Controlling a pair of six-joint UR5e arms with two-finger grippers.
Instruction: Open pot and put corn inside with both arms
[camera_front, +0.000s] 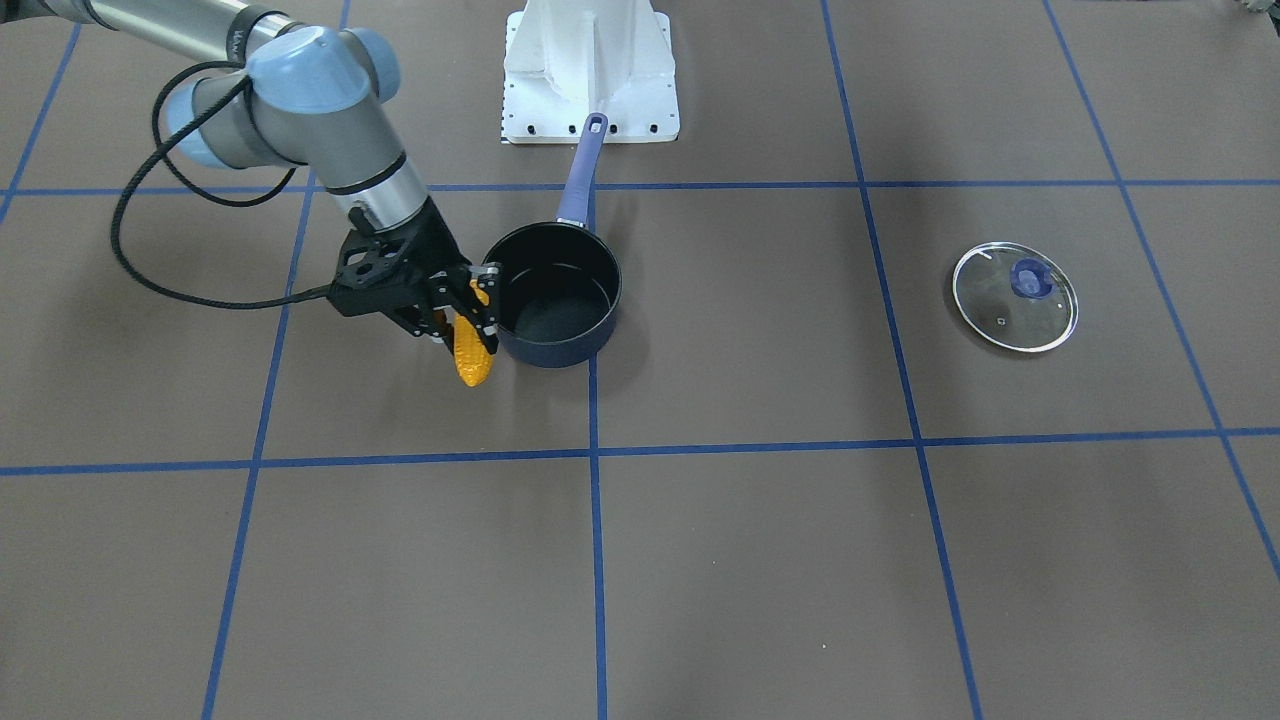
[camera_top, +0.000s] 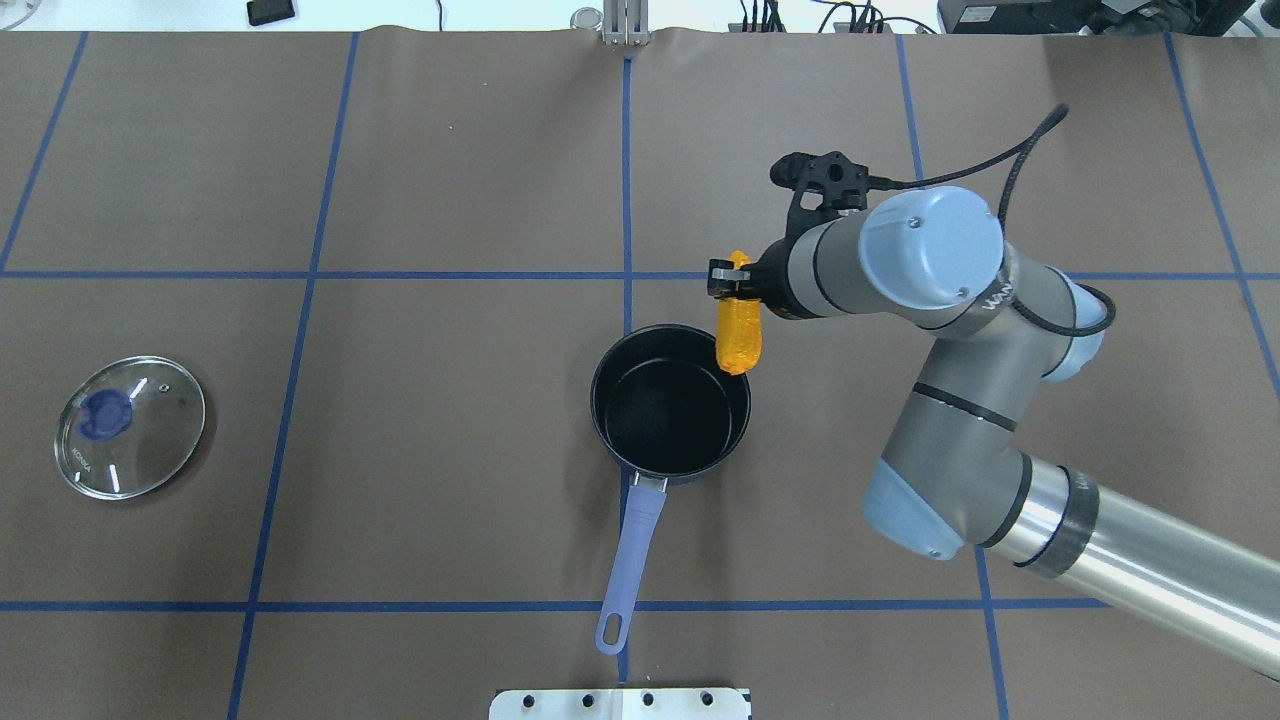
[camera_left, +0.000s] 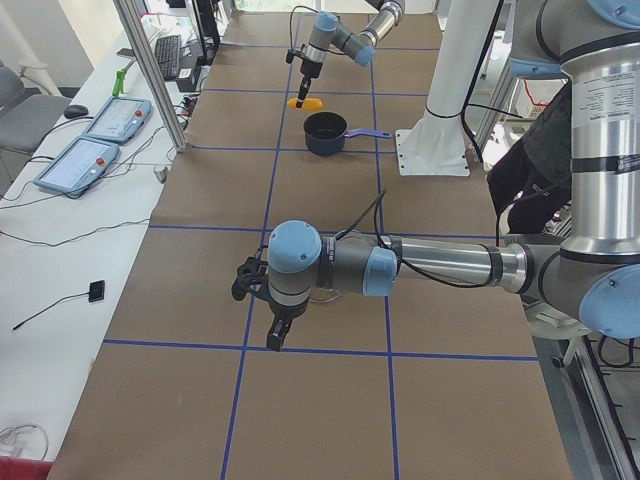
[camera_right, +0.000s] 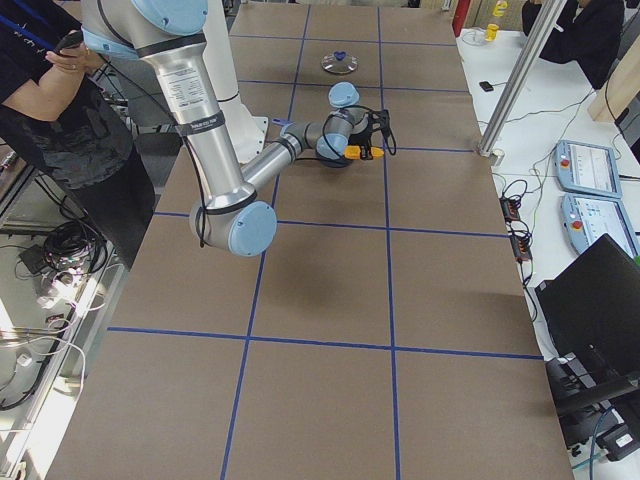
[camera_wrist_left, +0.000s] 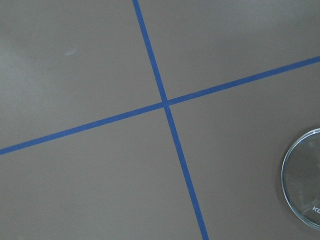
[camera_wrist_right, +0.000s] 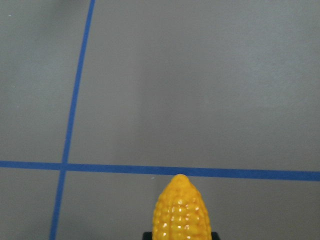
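The dark blue pot (camera_front: 555, 295) stands open in the middle of the table, black inside and empty, with its purple handle (camera_front: 582, 170) pointing toward the robot base. My right gripper (camera_front: 465, 318) is shut on the orange-yellow corn (camera_front: 472, 350) and holds it raised, just beside the pot's rim. From overhead the corn's tip (camera_top: 738, 335) overlaps the pot's (camera_top: 670, 405) far right rim. The right wrist view shows the corn (camera_wrist_right: 180, 210) over bare mat. My left gripper (camera_left: 275, 335) shows only in the exterior left view, low over the mat; I cannot tell whether it is open or shut.
The round glass lid (camera_front: 1015, 297) with a blue knob lies flat on the mat far to the robot's left, also at the left wrist view's right edge (camera_wrist_left: 302, 185). The white base pedestal (camera_front: 590, 70) stands behind the pot handle. Blue tape lines cross the brown mat.
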